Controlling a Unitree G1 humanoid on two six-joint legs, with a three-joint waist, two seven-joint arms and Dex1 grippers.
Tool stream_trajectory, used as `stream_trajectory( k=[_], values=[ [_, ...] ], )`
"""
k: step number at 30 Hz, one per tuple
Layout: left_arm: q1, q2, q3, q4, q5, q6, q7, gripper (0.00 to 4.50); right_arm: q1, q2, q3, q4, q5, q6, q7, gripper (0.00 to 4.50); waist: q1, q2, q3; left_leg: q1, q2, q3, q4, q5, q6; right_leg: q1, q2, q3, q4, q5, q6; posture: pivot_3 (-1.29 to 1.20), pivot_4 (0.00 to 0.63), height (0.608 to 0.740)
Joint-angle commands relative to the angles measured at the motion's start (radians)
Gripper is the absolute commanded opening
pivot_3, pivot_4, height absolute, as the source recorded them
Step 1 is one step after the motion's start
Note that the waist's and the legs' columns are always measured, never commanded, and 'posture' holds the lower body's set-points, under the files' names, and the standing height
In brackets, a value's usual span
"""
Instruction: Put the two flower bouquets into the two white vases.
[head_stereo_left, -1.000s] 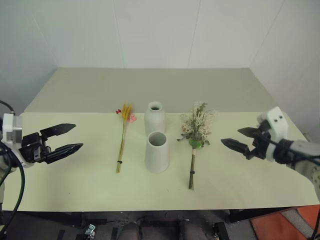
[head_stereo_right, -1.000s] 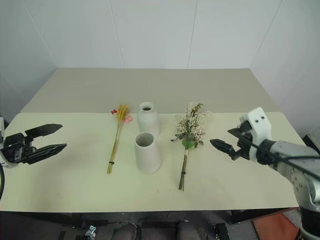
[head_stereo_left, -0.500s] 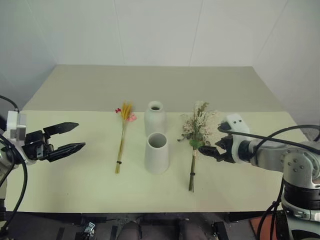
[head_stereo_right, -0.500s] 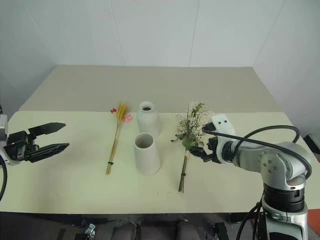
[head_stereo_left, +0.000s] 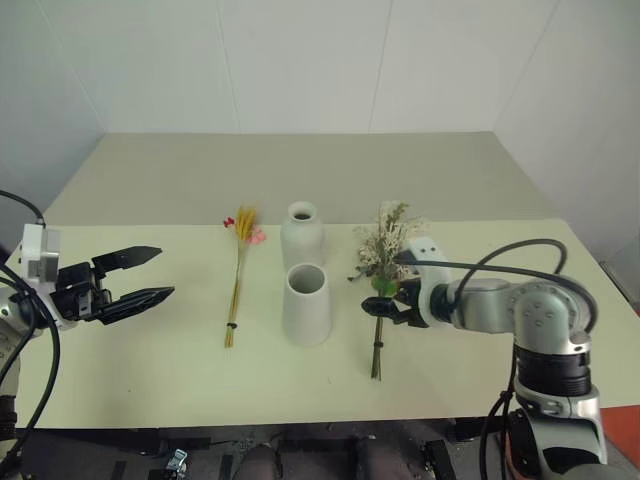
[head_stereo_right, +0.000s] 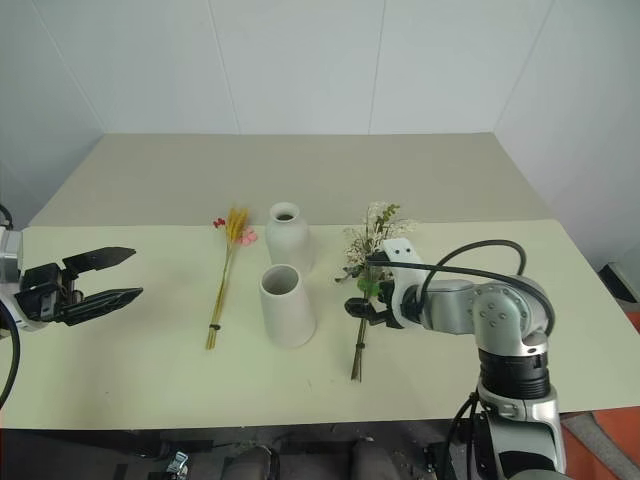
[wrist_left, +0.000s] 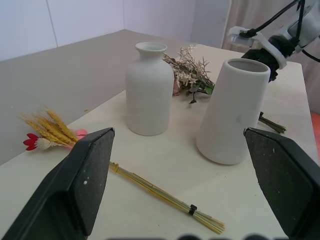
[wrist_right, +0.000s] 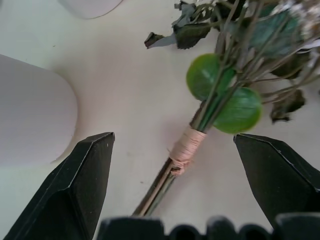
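The bushy bouquet (head_stereo_left: 388, 240) of white-green sprigs lies on the table (head_stereo_left: 140, 375), to the right of both white vases. My right gripper (head_stereo_left: 386, 288) is open, tilted down over its tied stem (wrist_right: 187, 146), one finger on each side. The bottle-shaped vase (head_stereo_left: 302, 237) stands behind the wide-mouthed cone vase (head_stereo_left: 306, 305). To their left lies the slim bouquet (head_stereo_left: 239, 285) of yellow stalks with small pink and red flowers. Far out on the left, my left gripper (head_stereo_left: 165, 272) hangs open and empty, pointing toward the vases (wrist_left: 149, 90).
White walls close off the table's far edge and both sides. Bare tabletop stretches between my left gripper and the slim bouquet, and along the front edge.
My right gripper has swung in from the right and come down over the bushy bouquet's stem. The left gripper has stayed where it was.
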Motion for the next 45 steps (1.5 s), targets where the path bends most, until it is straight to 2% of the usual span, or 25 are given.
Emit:
stream_trajectory(
  k=[1,2,10,12,14,16,18,21,25,27,31,38,45],
  values=[
    [0.005,0.009,0.025,-0.010,-0.005,-0.019,-0.005,4.50,-0.041,0.013,-0.002,0.042,-0.035,0.008,0.007,3.83,-0.001,0.000,0.000,0.000,0.000,0.000,0.000,0.000,0.000,0.000,0.000,0.000,0.000,0.000,0.000,0.00,0.150,0.740],
    [0.008,0.010,0.028,-0.011,-0.005,-0.019,-0.004,4.50,-0.048,0.015,0.003,0.050,-0.048,0.008,0.009,3.60,-0.003,0.000,0.000,0.000,0.000,0.000,0.000,0.000,0.000,0.000,0.000,0.000,0.000,0.000,0.000,0.00,0.150,0.740],
    [0.032,0.012,0.045,-0.023,-0.011,-0.019,0.003,4.50,-0.080,0.063,-0.026,0.103,-0.170,0.008,0.013,0.80,-0.006,0.000,0.000,0.000,0.001,0.000,0.000,0.000,0.000,-0.002,0.001,0.001,0.001,0.000,0.000,0.00,0.150,0.740],
    [0.037,0.012,0.048,-0.024,-0.012,-0.020,0.004,4.50,-0.085,0.070,-0.035,0.106,-0.191,0.008,0.023,0.28,-0.006,0.000,0.000,0.000,0.000,0.000,0.000,0.000,0.000,-0.002,0.001,0.001,0.001,0.000,0.000,0.00,0.150,0.740],
    [0.040,0.014,0.051,-0.022,-0.013,-0.019,0.004,4.50,-0.094,0.064,-0.030,0.088,-0.228,-0.005,0.030,0.22,-0.006,0.000,0.000,0.000,0.000,0.000,0.000,0.000,0.000,-0.002,0.001,0.001,0.001,0.000,0.000,0.00,0.150,0.740],
    [0.041,0.018,0.056,-0.023,-0.014,-0.016,0.006,4.50,-0.103,0.020,0.031,0.028,-0.304,-0.110,0.031,0.22,-0.006,0.000,0.000,0.000,0.001,0.000,0.000,0.000,0.000,-0.002,0.001,0.001,0.002,0.000,0.000,0.00,0.150,0.740],
    [0.041,0.023,0.064,-0.024,-0.018,-0.011,0.010,4.50,-0.128,-0.049,0.118,-0.033,-0.418,-0.324,0.075,0.22,-0.006,0.001,0.001,-0.001,0.000,0.000,0.000,0.000,0.000,-0.002,0.001,0.001,0.002,0.000,0.000,0.00,0.150,0.740],
    [0.046,0.026,0.078,-0.025,-0.022,-0.001,0.017,4.50,-0.171,-0.067,0.156,-0.038,-0.583,-0.645,0.090,0.22,-0.007,0.001,0.001,-0.002,0.000,0.001,0.000,0.000,0.000,-0.004,0.001,0.001,0.001,0.000,0.000,0.00,0.150,0.740],
    [0.063,0.022,0.094,-0.034,-0.029,0.014,0.031,4.50,-0.241,0.000,0.086,0.030,-0.646,-0.997,0.148,0.22,-0.019,0.001,0.001,-0.001,0.001,0.000,-0.001,0.000,0.000,-0.004,0.002,0.001,0.002,0.000,0.000,0.00,0.150,0.740],
    [0.073,0.019,0.100,-0.039,-0.032,0.016,0.039,4.50,-0.269,0.083,-0.015,0.072,-0.513,-1.108,0.261,0.22,-0.020,0.001,0.001,-0.001,0.002,0.000,-0.001,0.000,0.000,-0.004,0.002,0.001,0.003,0.000,-0.001,0.00,0.150,0.740],
    [0.086,0.012,0.113,-0.056,-0.039,0.023,0.058,4.50,-0.319,0.223,-0.102,0.176,-0.386,-1.258,0.391,0.22,-0.022,0.001,0.001,-0.001,0.001,0.000,-0.001,0.000,0.000,-0.004,0.001,0.001,0.003,0.000,-0.001,0.00,0.150,0.740],
    [0.140,0.025,0.152,-0.106,-0.059,0.051,0.067,4.50,-0.385,0.345,-0.040,0.381,-0.421,-1.387,0.521,0.22,-0.027,0.002,0.001,0.001,0.002,0.000,-0.001,0.000,0.000,-0.004,0.001,0.001,0.006,-0.001,-0.003,0.00,0.150,0.740],
    [0.158,0.015,0.155,-0.168,-0.068,0.075,0.092,4.50,-0.400,0.429,0.012,0.518,-0.476,-1.479,0.591,0.22,-0.030,0.002,0.001,0.001,0.002,0.000,-0.001,0.000,0.000,-0.004,0.002,0.001,0.007,0.000,-0.004,0.00,0.150,0.740]
  ],
)
